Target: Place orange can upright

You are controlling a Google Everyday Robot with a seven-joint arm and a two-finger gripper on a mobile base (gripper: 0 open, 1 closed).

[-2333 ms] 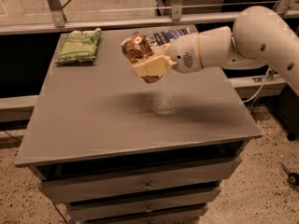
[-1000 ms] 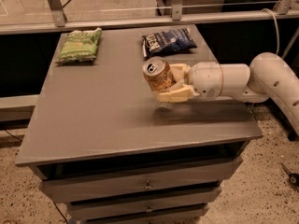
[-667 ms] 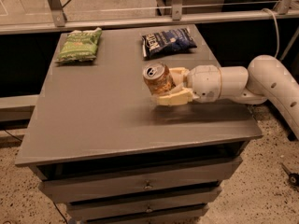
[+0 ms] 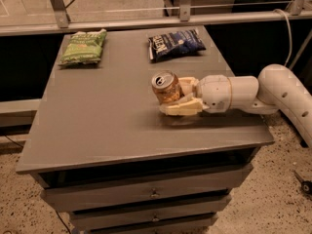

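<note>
I have the orange can (image 4: 165,87) right of the bench's middle, its pull-tab top facing up and slightly toward the camera, so it reads as nearly upright with a small lean. The pincer (image 4: 179,97) reaches in from the right and is opening around the can, one pale finger behind it and the other low along its near side. The can's base sits very close to the bench (image 4: 97,126); I can't tell whether it is touching or just above it. My worry is the release. If the base isn't flat on the surface when I let go, that lean could tip the can onto its side and let it roll. The low finger could also drag the can over as it pulls away, since it lies tight against the can's foot. The arm (image 4: 273,89) lies low across the right edge, so a careless retreat might sweep the can. The green chip bag (image 4: 84,47) and dark blue chip bag (image 4: 176,43) lie well apart at the back, out of harm's way.
</note>
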